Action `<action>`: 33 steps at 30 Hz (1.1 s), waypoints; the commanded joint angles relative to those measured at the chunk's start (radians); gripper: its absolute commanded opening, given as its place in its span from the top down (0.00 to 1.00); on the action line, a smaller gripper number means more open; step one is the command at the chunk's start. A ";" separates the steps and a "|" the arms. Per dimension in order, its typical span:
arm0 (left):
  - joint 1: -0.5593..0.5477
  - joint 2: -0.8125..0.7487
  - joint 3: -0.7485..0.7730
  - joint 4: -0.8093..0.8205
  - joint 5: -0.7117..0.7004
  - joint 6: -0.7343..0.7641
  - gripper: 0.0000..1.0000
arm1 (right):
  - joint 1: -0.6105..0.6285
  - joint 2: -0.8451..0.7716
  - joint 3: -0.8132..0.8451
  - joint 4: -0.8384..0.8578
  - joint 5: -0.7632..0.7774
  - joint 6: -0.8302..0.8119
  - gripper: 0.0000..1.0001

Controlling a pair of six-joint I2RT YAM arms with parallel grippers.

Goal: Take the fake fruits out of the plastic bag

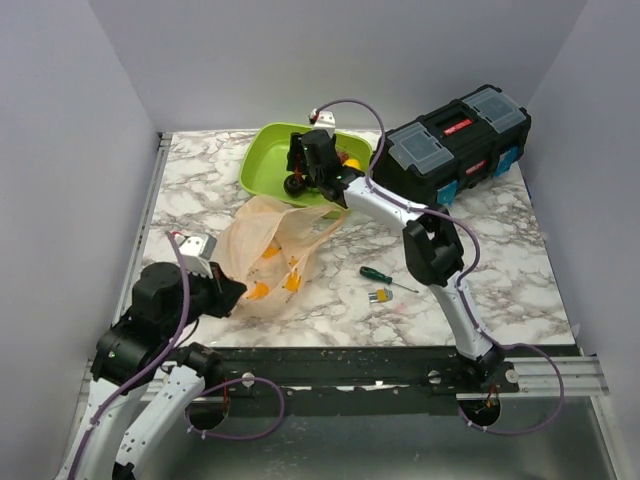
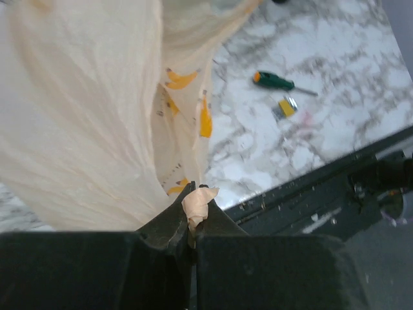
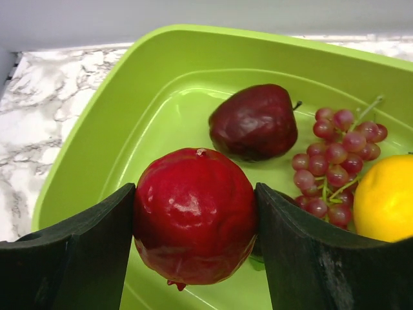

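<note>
Left end effector [image 1: 236, 290] sits closest to the overhead lens, raised at the near-left of the white marbled bench [image 1: 520, 260]. Its tips are at the near corner of the thin crinkly pale-orange translucent plastic bag [image 1: 275, 245]. Bag is slumped mid-bench, far end touching the lime-green plastic tray [image 1: 262, 165]. Right end effector [image 1: 299, 178] is over that tray with something dark in it. Off to the right: small green-handled screwdriver [image 1: 386, 276], small yellow tag-like item [image 1: 381, 295], black plastic toolbox [image 1: 455, 145].

Left wrist: jaws together, clamped on a twist of bag film, with the film rising taut from the pinch. Orange marks show through it; can't tell if they're print or fruit inside.

Right wrist: fingers apart, clamped on a glossy red round toy fruit [image 3: 193, 229], one pad on each side, over the near part of the tray floor. Can't tell if it touches the floor. Already in the tray: dark maroon apple-shaped toy fruit [image 3: 253, 121], reddish toy grape bunch [image 3: 335, 158], yellow-orange round toy fruit [image 3: 384, 200].

My read: the step is drop-off of the red one. Next move: open over the bare floor left of the apple shape, low enough that it doesn't roll, then lift clear and go back to the bag mouth. Left side should hold the pinch so the mouth is reachable. Whether the bag is empty needs checking.
</note>
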 commanded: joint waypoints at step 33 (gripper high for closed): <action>0.008 0.110 0.072 -0.054 0.004 -0.050 1.00 | -0.058 0.260 0.294 0.027 -0.149 -0.070 0.19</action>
